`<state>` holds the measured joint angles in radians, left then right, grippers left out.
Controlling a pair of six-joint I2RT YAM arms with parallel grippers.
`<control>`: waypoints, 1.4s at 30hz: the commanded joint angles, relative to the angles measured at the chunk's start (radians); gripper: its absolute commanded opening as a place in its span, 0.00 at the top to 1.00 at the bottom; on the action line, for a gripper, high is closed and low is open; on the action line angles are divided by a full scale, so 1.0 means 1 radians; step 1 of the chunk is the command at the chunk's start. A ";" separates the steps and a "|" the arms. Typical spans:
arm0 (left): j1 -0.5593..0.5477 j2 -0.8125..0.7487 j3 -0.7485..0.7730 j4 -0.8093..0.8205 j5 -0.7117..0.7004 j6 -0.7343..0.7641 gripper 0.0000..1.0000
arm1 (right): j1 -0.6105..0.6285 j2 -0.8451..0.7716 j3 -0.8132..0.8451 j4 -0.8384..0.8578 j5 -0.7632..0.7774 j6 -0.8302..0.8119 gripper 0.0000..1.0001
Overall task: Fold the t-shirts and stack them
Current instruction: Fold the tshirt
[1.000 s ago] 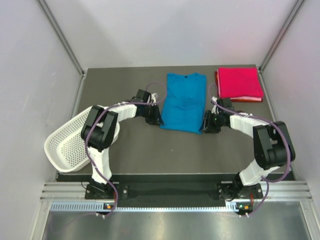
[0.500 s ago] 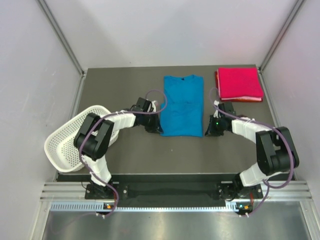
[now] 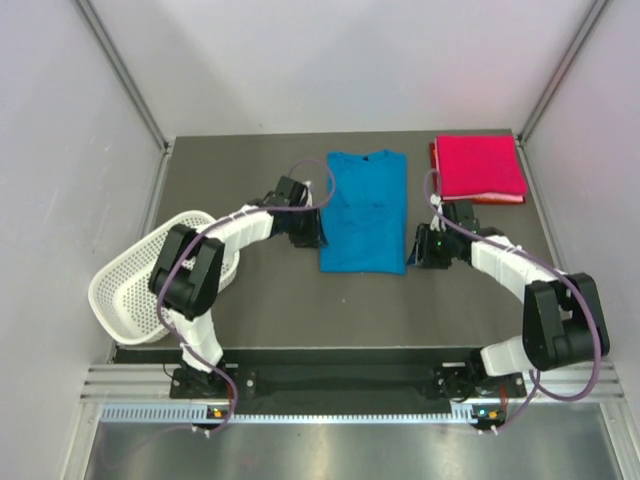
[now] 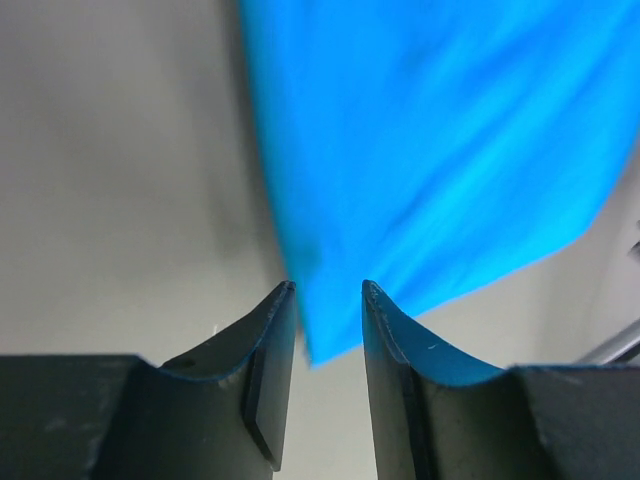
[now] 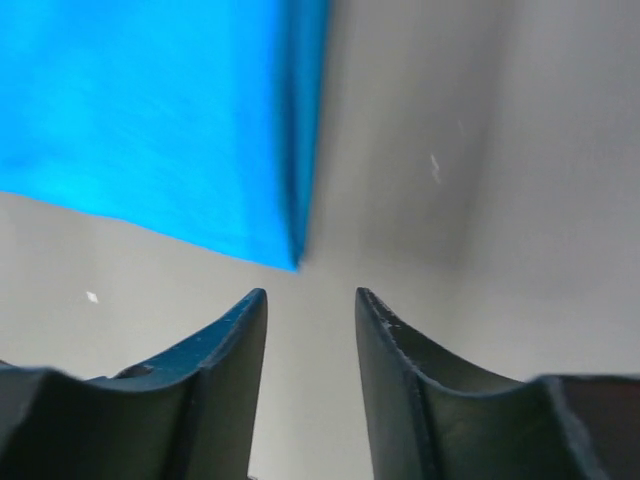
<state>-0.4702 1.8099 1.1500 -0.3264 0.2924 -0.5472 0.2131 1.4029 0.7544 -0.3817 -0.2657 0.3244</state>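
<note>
Between the two grippers, on the dark grey table (image 3: pixel 260 300): one bright blue t-shirt (image 3: pixel 363 212) of soft cloth, short-sleeved, lying flat as a long rectangle with the collar at the far end.

Hidden or unclear: both wrist views cut off all but one near corner of the blue t-shirt, and the cloth there is blurred. From above, the arms' own bodies cover the fingertips.

Left gripper (image 4: pixel 329 287): black fingers parted by a narrow gap. The near left corner of the blue t-shirt reaches down into that gap. Whether the pads touch it cannot be told.

Right gripper (image 5: pixel 311 293): fingers parted a little wider and holding nothing. The near right corner of the blue t-shirt lies just ahead of the gap, apart from both fingers, with bare table between them.

Beyond the right gripper, at the far right corner: one bright pink-red t-shirt (image 3: pixel 480 167), folded square.

Behind the left gripper, well apart, beside its arm: one white mesh plastic basket (image 3: pixel 135 290), tilted over the table's left edge.
</note>
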 commanded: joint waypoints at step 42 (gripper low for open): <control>0.102 0.313 0.452 -0.030 0.086 0.118 0.63 | -0.024 0.149 0.147 0.126 -0.058 -0.031 0.57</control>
<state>-0.3889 2.1647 1.5742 -0.3676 0.3931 -0.4492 0.2092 1.5848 0.8143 -0.2222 -0.3481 0.3134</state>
